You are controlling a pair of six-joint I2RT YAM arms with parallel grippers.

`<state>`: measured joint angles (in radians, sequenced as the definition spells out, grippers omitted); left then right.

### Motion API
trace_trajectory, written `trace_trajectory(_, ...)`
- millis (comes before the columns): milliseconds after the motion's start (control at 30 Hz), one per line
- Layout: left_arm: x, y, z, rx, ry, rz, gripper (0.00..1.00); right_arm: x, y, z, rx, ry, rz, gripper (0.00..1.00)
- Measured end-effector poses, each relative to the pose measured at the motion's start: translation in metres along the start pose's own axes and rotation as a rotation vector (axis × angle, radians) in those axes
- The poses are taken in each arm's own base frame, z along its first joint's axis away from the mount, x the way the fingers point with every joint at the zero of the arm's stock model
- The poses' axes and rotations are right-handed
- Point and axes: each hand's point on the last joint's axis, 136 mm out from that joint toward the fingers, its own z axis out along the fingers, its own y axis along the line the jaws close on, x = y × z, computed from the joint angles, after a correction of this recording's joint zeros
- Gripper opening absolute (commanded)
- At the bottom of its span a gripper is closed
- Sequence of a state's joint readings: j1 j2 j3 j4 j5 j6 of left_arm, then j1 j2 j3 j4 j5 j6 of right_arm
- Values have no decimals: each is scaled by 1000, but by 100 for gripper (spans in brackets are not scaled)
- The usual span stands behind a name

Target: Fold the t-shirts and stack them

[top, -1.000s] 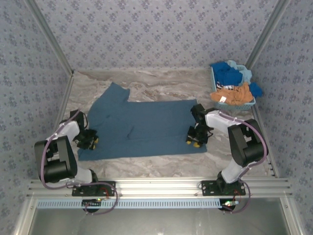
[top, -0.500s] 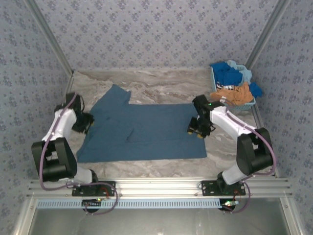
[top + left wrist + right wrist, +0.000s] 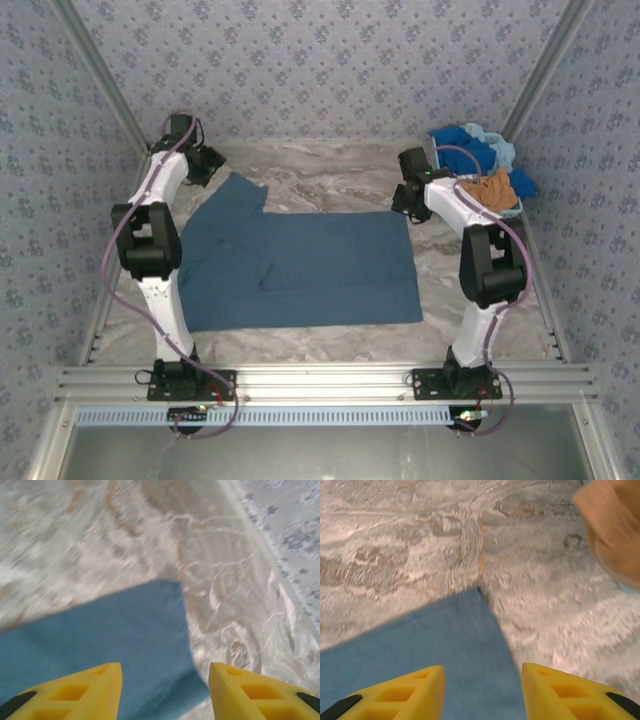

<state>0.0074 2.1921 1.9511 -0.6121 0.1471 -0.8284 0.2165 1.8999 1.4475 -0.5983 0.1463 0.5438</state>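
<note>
At the far left of the table point(image 3: 330, 170) the left arm is stretched out long, and its pincer point(image 3: 205, 165) hangs above the marble top, just beside the tip of the sleeve. From the left wrist camera, the two yellow fingers point(image 3: 95, 690) of this pincer point(image 3: 165, 680) stand well apart with nothing between them; a corner of the blue cloth point(image 3: 125, 630) lies on the table below and a little ahead of them.

In the middle, the slate-blue t-shirt point(image 3: 300, 265) lies flat on the table. One sleeve points toward the far left corner, and the body reaches to the right as a wide rectangle.

The right pincer point(image 3: 410, 200) is above the far right corner of this shirt. In the right wrist view its pincer point(image 3: 482, 672) is also open, holding nothing, and the pointed corner of the shirt point(image 3: 445, 640) lies on the table between the lines of the two fingers point(image 3: 555, 690).

At the far right stands a light-blue basket point(image 3: 490, 215). Inside it are piled a bright blue t-shirt point(image 3: 462, 145), a light blue t-shirt point(image 3: 500, 150) and an orange-brown t-shirt point(image 3: 480, 190), whose edge point(image 3: 615, 525) also appears in the right wrist view.
</note>
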Motion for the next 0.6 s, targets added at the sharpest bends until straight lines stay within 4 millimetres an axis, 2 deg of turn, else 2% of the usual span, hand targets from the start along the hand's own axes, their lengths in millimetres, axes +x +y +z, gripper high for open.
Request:
trace_trajectory(133,-17,-18,30,46,-13,42,51,-7,-2,32,17,19,7,46)
trace_trajectory(267,-26,-23,52,48,-12,80,53,-14,3,54,23,38,3,46)
trace_trajectory(333,-26,-22,60,40,-4,93,53,-17,6,63,27,46,-1,46)
trace_trajectory(467,-23,-14,69,7,12,106,56,-12,6,74,36,77,-13,37)
trace_trajectory(600,-23,-6,70,-34,14,117,57,-10,5,75,48,98,-15,29)
